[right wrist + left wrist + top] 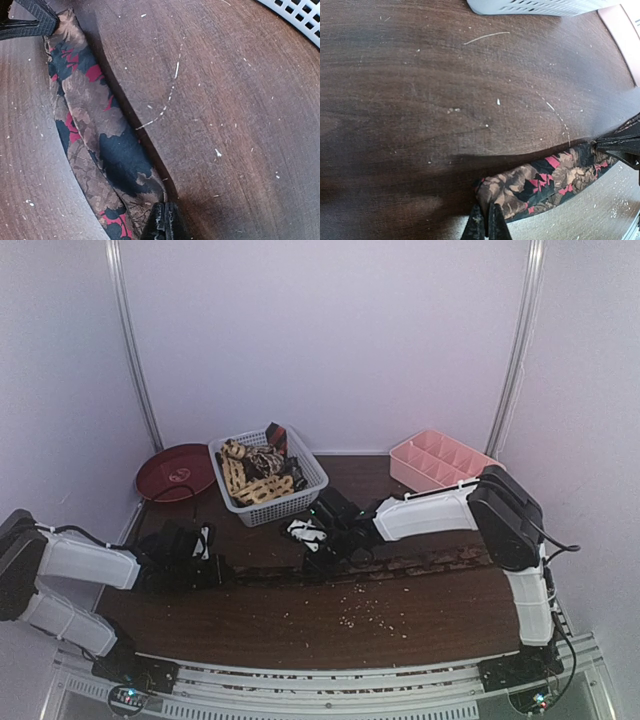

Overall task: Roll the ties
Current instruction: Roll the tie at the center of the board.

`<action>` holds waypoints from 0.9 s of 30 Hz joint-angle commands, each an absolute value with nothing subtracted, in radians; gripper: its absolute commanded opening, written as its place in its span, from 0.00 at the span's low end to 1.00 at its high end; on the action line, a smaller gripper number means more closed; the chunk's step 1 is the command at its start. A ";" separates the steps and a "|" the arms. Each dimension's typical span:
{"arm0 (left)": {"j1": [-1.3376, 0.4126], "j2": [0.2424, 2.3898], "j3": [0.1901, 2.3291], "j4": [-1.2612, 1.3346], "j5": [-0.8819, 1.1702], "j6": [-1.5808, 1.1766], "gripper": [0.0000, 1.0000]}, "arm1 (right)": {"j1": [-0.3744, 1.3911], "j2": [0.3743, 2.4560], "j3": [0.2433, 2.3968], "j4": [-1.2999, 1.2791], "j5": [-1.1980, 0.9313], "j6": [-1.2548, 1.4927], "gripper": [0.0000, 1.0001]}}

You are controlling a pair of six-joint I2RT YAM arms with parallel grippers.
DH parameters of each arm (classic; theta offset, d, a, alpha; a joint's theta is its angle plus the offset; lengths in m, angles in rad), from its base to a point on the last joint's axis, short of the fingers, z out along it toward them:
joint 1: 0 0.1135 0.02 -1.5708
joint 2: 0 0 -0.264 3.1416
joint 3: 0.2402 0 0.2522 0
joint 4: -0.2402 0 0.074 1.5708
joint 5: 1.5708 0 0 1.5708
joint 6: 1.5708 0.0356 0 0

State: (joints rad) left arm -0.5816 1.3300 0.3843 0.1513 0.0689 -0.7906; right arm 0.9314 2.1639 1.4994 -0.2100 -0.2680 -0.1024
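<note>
A robotics lab booth: plain white wall panels [330, 340] joined by metal uprights [135, 360], robot arms [85, 562] bolted to an aluminium rail [330, 677] fronting a dark wooden table [250, 625]

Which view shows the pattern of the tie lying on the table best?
The right wrist view: the tie runs long across the frame, its brown, black and red floral print sharp. The left wrist view shows a shorter stretch of the tie. The top external view shows the tie only as a thin dark strip.

Plain pale walls [330, 330] enclose a dark wooden table [300, 625] flecked with pale crumbs [347, 622]; two slim metal poles [135, 350] rise behind it.
</note>
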 commanded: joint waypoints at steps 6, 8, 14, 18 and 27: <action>-0.577 1.335 0.397 0.160 0.049 -0.776 0.00 | 0.925 2.142 1.511 -0.266 -0.356 -0.065 0.01; -0.578 1.332 0.395 0.158 0.047 -0.776 0.00 | 0.925 2.142 1.515 -0.272 -0.362 -0.058 0.04; -0.578 1.328 0.394 0.155 0.046 -0.778 0.00 | 0.925 2.130 1.517 -0.276 -0.342 -0.049 0.08; -0.577 1.325 0.392 0.155 0.046 -0.781 0.00 | 0.925 2.119 1.520 -0.269 -0.309 -0.049 0.04; -0.577 1.324 0.392 0.154 0.043 -0.784 0.00 | 0.925 2.095 1.510 -0.255 -0.335 -0.034 0.04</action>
